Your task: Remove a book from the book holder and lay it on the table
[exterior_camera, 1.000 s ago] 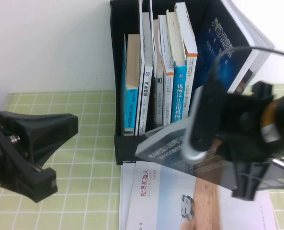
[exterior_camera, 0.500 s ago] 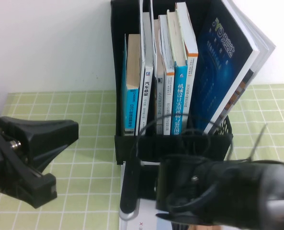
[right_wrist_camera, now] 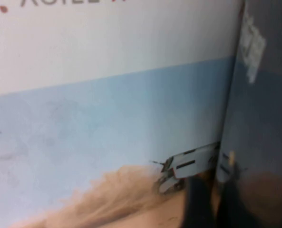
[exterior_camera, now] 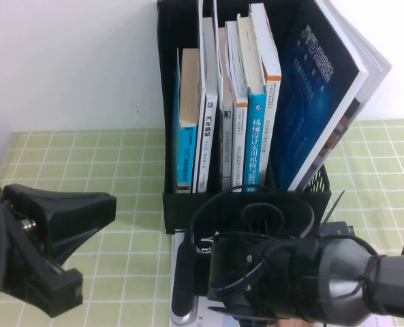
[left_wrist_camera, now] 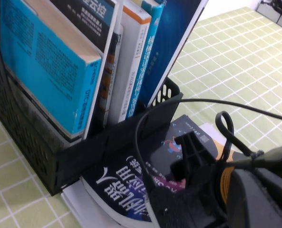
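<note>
Right end effector (exterior_camera: 188, 286), grip unclear to me, has lowered the book (left_wrist_camera: 131, 183) onto the desk (exterior_camera: 120, 197) before the book holder (exterior_camera: 181, 208); left end effector (exterior_camera: 45, 231) waits closed.

On the blue spine (exterior_camera: 256, 139) in the book holder (exterior_camera: 178, 211), "机械设计实用机构" is printed in white. On the white spine (exterior_camera: 208, 129) beside it, "汽车悬架" is read in dark characters. Pale letters are seen on the dark-blue cover (exterior_camera: 321, 82), too unclear to read. A red "X" is shown on the white book (exterior_camera: 196, 320). Big white Chinese title characters are carried by the book (left_wrist_camera: 117, 185), upside down and partly covered.
</note>
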